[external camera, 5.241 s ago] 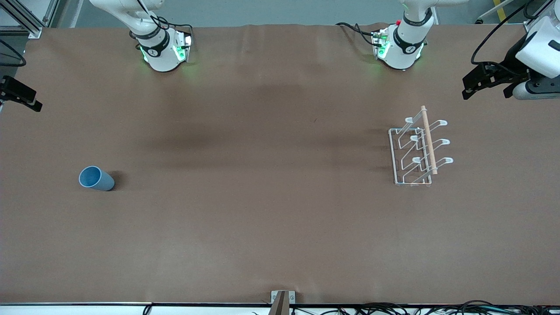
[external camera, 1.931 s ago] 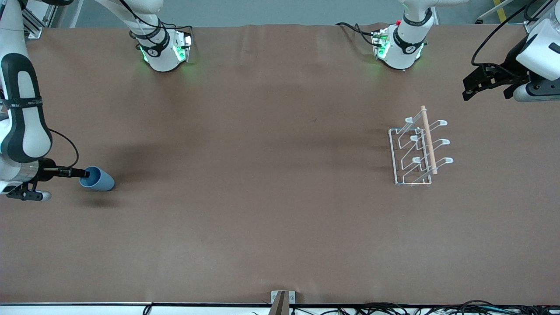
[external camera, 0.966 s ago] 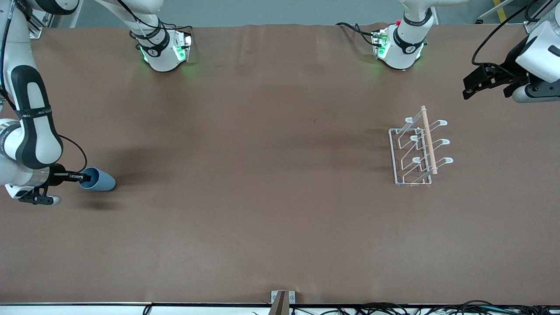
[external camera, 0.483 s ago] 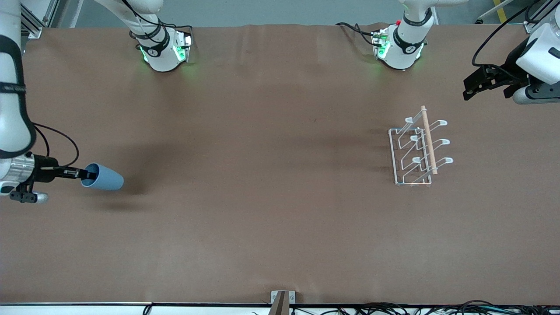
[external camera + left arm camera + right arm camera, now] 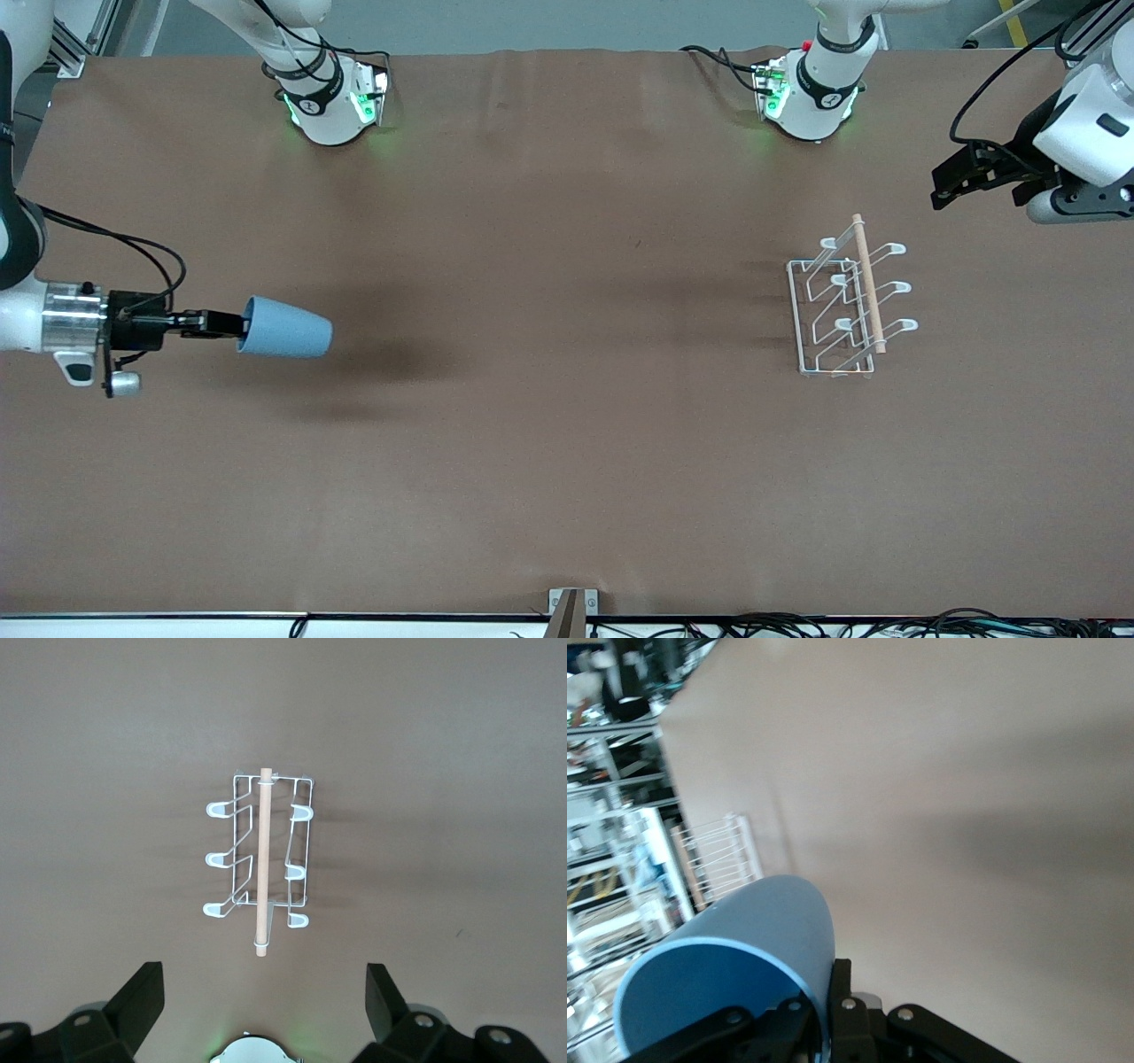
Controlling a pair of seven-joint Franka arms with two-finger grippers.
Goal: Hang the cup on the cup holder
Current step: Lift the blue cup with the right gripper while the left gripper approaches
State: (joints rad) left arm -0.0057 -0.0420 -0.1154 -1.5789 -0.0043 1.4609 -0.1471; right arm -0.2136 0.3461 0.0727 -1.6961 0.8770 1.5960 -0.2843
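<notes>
The light blue cup (image 5: pixel 285 328) is held on its side in the air over the table at the right arm's end, its mouth toward my right gripper (image 5: pixel 232 324). That gripper is shut on the cup's rim, one finger inside and one outside. In the right wrist view the cup (image 5: pixel 744 970) fills the lower part, with the gripper (image 5: pixel 824 1014) pinching its wall. The white wire cup holder (image 5: pixel 846 301) with a wooden dowel stands at the left arm's end. My left gripper (image 5: pixel 952 177) hangs open above the table beside the holder. The left wrist view shows the holder (image 5: pixel 261 855) below the gripper (image 5: pixel 264 1014).
The two arm bases (image 5: pixel 332 97) stand along the table's edge farthest from the front camera. A small metal bracket (image 5: pixel 571 607) sits at the table's nearest edge. The brown table cover (image 5: pixel 567 425) lies flat between cup and holder.
My right gripper came in, closed on the lying cup's rim, lifted it off the table and carried it toward the holder's end. The left arm has shifted slightly.
</notes>
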